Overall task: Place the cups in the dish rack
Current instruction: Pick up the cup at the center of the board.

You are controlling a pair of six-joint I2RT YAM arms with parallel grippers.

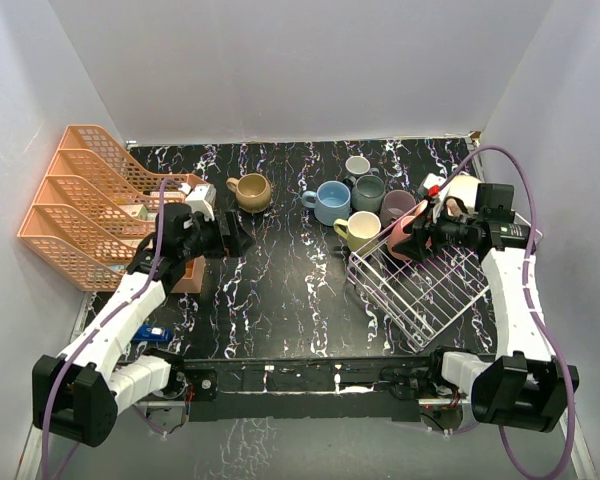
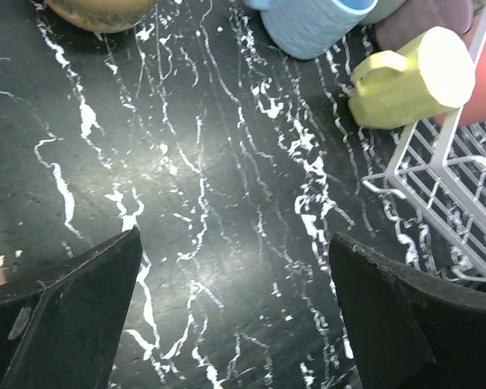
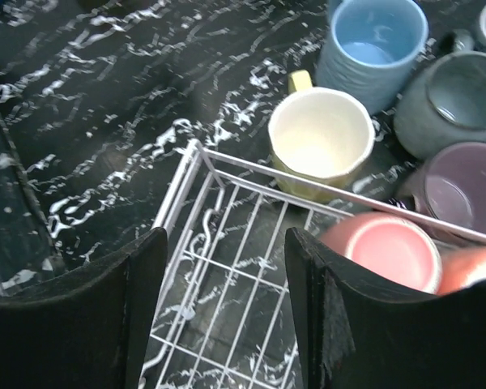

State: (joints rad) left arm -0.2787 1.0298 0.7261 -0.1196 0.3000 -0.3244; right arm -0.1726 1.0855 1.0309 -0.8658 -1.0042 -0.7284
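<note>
**Pink mug in the rack, both claws empty**

The pink mug (image 3: 385,250) sits inside the dish rack (image 1: 435,290), at its far-left corner. The right gripper (image 3: 227,237) hangs over that corner. Its fingers are partly apart with only rack wire between them, and the mug is just beside one finger. The yellow mug (image 1: 360,230), blue mug (image 1: 330,202) and mauve mug (image 1: 396,205) stand outside the rack, by the same corner. The left gripper (image 2: 235,239), well left of the rack, gapes wide over the table (image 1: 280,290), holding nothing.

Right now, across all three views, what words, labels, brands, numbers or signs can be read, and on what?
None can be read in any view.
Small blue object, lower left of the top view: any marking is too small to read.
Small red-and-white item by the white wire dish rack: too blurred to read.
Pale yellow ceramic mug, light blue ceramic mug, pink ceramic mug: no print visible.
</note>
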